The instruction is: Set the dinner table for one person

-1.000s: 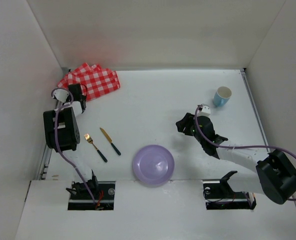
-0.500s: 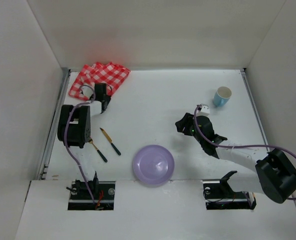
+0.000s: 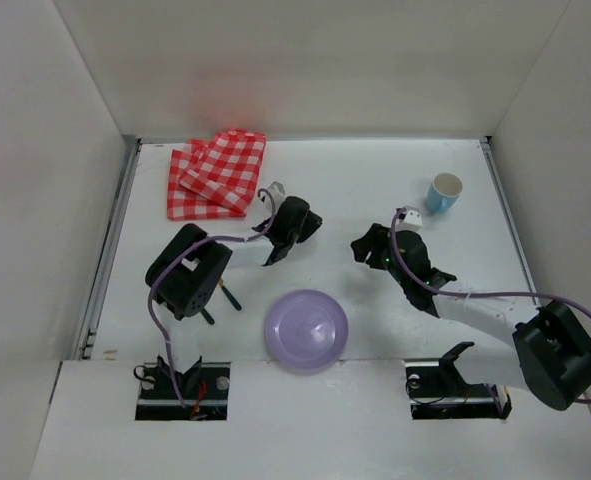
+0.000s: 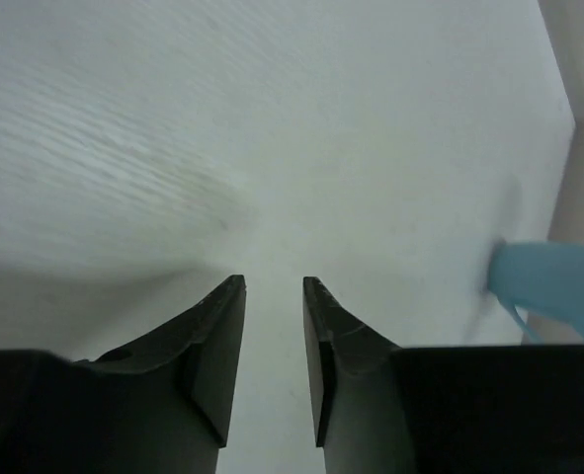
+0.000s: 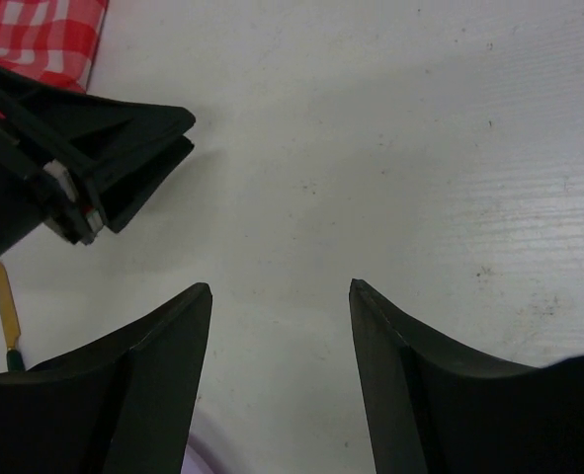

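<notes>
While I watch from above, the dinner table (image 3: 375, 180) shows as a plain white top with white walls on three sides. A red-and-white checked cloth (image 3: 218, 173) lies folded near its far left corner, a blue cup (image 3: 443, 192) sits near the far right, and a purple plate (image 3: 306, 330) sits at the near edge. The left arm reaches toward the middle, its elbow over the cutlery, of which I see only two dark handles and a bit of gold. The left gripper (image 4: 272, 284) hangs above bare tabletop, its fingers slightly parted with nothing between them. The right gripper (image 5: 280, 286) faces it from nearby, spread wide and empty.
</notes>
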Motion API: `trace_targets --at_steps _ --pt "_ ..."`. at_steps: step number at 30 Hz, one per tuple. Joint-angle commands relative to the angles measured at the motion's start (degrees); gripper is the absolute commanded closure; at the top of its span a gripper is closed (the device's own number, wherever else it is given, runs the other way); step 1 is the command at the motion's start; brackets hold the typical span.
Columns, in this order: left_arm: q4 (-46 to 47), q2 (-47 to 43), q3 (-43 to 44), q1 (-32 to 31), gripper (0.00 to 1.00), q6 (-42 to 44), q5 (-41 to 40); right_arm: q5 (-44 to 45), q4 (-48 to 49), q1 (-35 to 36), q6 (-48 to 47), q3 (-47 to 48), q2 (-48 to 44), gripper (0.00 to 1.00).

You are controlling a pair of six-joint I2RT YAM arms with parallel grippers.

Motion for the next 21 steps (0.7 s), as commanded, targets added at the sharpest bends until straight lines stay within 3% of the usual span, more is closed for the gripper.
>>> trace_targets --at_steps 1,3,10,17,21 --pt "5.06 -9.44 -3.1 -1.44 0.68 -0.33 -5.17 0.63 2.66 -0.76 -0.67 0.46 -0.74 0.36" --pt "3.23 -13.93 -6.1 0.75 0.57 2.9 -12.28 0.63 2.66 -0.93 -0.67 0.55 -0.22 0.36" --pt "-6.89 -18.35 -7.25 13.67 0.48 13.37 -23.12 0.63 2.48 -0.58 -0.94 1.17 0.23 0.36" --pt "-10.93 -4.66 4.6 22.64 0.45 19.45 -13.39 0.1 2.4 -0.5 -0.94 1.6 1.19 0.36" --pt "-14.19 1.95 9.1 24.14 0.62 17.08 -6.0 0.02 2.22 -0.23 -1.02 1.96 1.89 0.36"
